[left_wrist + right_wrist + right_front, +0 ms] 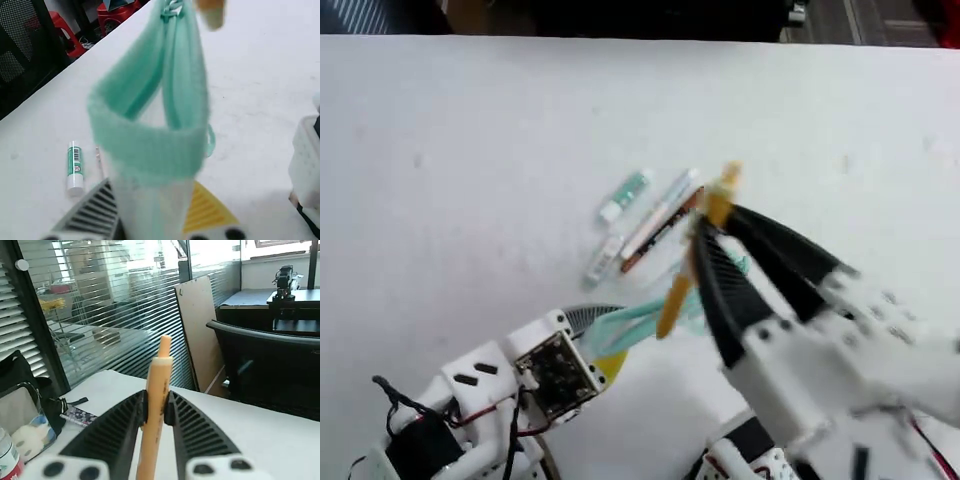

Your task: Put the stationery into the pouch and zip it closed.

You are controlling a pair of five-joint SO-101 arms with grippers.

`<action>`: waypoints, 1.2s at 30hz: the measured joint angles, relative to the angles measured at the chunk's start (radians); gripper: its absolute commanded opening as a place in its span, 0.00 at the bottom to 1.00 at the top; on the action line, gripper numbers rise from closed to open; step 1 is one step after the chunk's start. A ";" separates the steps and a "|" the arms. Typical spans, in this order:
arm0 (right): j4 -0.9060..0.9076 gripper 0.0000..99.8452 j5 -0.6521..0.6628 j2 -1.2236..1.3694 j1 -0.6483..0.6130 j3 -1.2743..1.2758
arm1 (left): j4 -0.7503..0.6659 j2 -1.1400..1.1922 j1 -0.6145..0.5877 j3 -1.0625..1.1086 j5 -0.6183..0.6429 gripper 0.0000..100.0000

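1. The pouch point(642, 318) is held at its near end by the left gripper point(602, 342), which is clamped on the fabric, near the table's point(470, 150) near edge. Its mouth is seen in the left wrist view as an open loop that tapers toward the far end.
2. A yellow pen point(675, 300) is pinched in the right gripper point(715, 222). It is gripped partway along its length and tilted, with its lower end over the far end of the pouch. Whether the tip is already inside cannot be told.
3. The mouth could be missed. The tip is placed where the opening is tightest, so the pen could be dropped onto the table beside the pouch.
4. The rim could be snagged. If the tip is pushed against the soft edge, the mouth could be folded shut or the pouch dragged out of the left gripper.
5. The pen could be rotated in the jaws. It is held by a thin contact line, so a sideways push from the rim could swing it off target.
6. A release made too high could leave the pen propped across the mouth, and the zip would be blocked.
7. The glue stick point(625, 195) and the other pens point(660, 222) lie just beyond the pouch, to the left of the right gripper, and could be scattered by a low sweep.
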 measured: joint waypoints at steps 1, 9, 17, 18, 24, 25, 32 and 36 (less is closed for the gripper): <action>-0.015 0.02 0.000 0.003 -0.009 0.005 | 0.000 0.000 0.000 0.000 0.000 0.02; -0.052 0.02 0.031 0.006 -0.097 0.060 | 0.000 0.000 0.000 0.000 0.000 0.02; -0.189 0.02 0.068 0.072 -0.117 0.187 | -0.023 0.000 0.000 0.000 0.000 0.02; -0.204 0.02 0.068 0.080 -0.117 0.187 | -0.023 0.000 0.000 0.000 0.002 0.02; -0.261 0.02 0.075 0.094 -0.143 0.187 | -0.041 0.000 -0.012 0.000 0.002 0.02; -0.262 0.02 0.075 0.100 -0.143 0.176 | -0.052 0.000 -0.032 0.000 0.000 0.02; -0.321 0.02 0.077 0.112 -0.140 0.120 | -0.189 0.000 -0.198 0.069 0.166 0.02; -0.448 0.02 0.077 0.173 -0.143 0.137 | -0.250 0.000 -0.206 0.103 0.186 0.02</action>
